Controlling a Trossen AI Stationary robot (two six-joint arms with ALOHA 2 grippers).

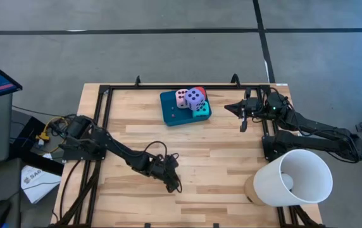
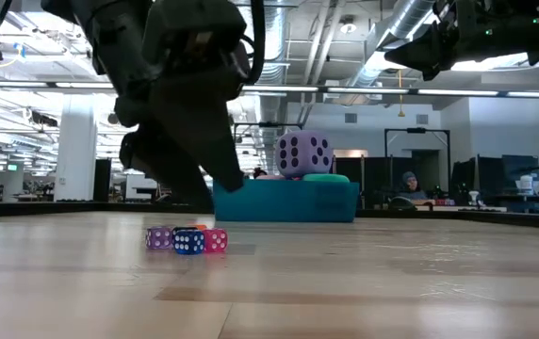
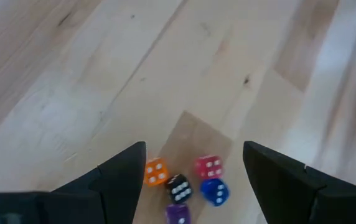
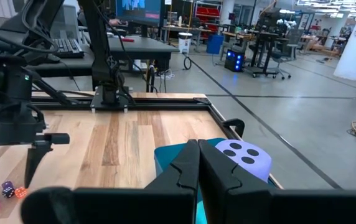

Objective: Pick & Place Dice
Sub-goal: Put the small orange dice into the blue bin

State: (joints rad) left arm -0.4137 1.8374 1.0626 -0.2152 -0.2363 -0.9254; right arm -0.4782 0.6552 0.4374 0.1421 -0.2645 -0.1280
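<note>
Five small dice [image 3: 184,180], orange, black, pink, blue and purple, cluster on the bench [image 1: 219,158] between the left gripper's [image 3: 193,171] parted, empty fingers. Large dice [image 1: 192,99] sit stacked on the teal tray [image 1: 171,111]; the right gripper [image 4: 198,163] hangs shut beside them.

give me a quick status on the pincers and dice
Left pincer open, over small dice cluster. Right pincer shut, idle beside teal tray of large dice. Nothing blocking.

Big dice [image 1: 192,99] piled on the tray [image 1: 171,113] — small dice [image 2: 187,240] under left gripper [image 1: 173,185].
</note>
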